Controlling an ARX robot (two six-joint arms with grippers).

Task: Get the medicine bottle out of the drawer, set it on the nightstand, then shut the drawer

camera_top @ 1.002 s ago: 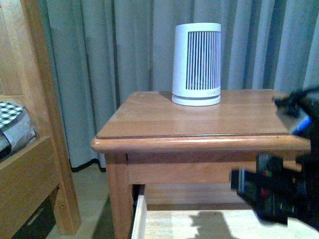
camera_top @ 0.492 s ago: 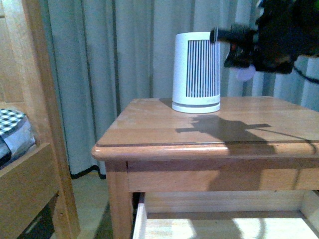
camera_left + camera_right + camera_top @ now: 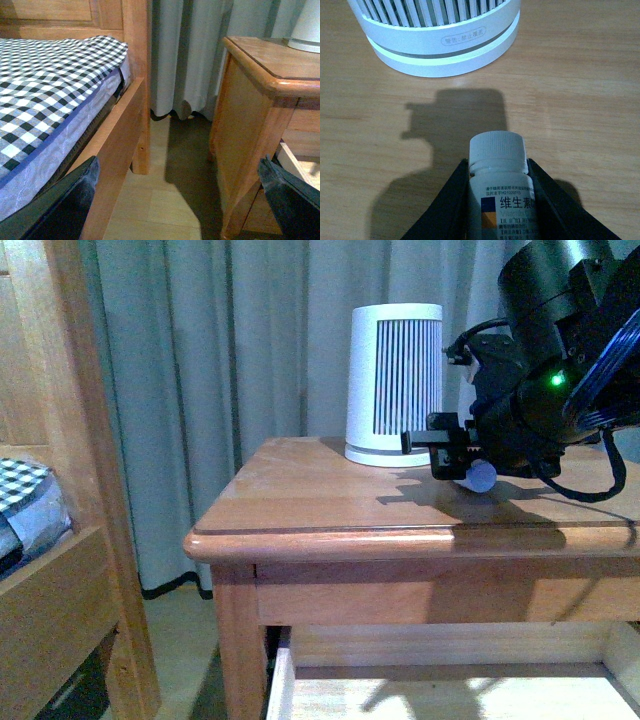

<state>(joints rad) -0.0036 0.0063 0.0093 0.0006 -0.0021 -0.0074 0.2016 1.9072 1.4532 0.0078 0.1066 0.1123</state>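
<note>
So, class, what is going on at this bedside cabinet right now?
The right gripper is shut on the medicine bottle, holding it low over the nightstand beside the white slatted device. The drawer below stands open, not yet closed. The left gripper hangs open and empty by the bed frame.

The nightstand (image 3: pixel 400 510) is showing reddish-brown wood grain, and the drawer (image 3: pixel 450 695) is looking pale beige inside. The heater (image 3: pixel 395 380) is showing white, with dark vertical slats and a grey band near its base. The bottle (image 3: pixel 498 165) is showing white too, with a blue and orange mark on its label. The right gripper (image 3: pixel 468 462) is looking black, with one green light glowing. The curtain (image 3: pixel 230 360) is appearing grey-blue. The bedding (image 3: pixel 45 75) is showing black-and-white checks with a blue edge.
</note>
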